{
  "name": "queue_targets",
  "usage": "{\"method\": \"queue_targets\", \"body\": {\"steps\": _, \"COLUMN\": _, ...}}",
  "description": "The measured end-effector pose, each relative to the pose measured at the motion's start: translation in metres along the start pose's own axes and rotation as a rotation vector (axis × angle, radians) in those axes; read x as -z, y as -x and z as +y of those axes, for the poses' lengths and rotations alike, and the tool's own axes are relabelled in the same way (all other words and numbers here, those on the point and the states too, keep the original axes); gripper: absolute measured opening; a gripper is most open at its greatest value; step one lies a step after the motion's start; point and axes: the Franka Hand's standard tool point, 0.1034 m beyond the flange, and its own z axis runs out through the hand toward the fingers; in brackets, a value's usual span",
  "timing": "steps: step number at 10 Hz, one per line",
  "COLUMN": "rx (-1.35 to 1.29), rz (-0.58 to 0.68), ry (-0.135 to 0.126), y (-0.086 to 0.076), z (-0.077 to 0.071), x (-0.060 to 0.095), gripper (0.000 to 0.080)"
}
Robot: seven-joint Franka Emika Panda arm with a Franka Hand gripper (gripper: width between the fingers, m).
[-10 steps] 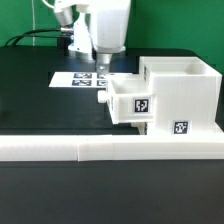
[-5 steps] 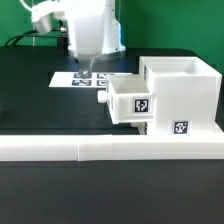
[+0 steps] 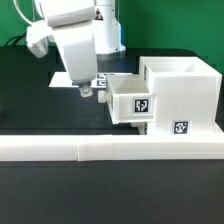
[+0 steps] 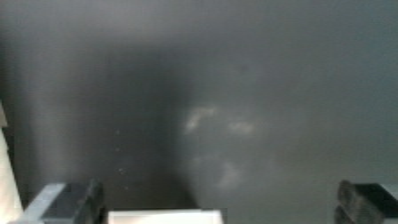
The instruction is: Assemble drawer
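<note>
I log: claw (image 3: 86, 91) empty, fingers apart, low above the dark surface (image 3: 30, 100); drawer casing (image 3: 180, 95) with tray (image 3: 132, 103) just beside it.

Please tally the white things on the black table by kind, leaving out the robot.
Drawer casing: 1
Tray, partly pushed into the casing: 1
Border rail: 1
Marker board: 1
Total: 4
</note>
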Motion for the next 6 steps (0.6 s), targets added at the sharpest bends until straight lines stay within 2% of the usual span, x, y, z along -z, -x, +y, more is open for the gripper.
{"method": "queue_targets", "body": {"steps": 6, "rx": -0.123, "rz": 0.018, "ry": -0.016, "y": -0.056, "z": 0.008, "x": -0.012, "gripper": 0.0648}}
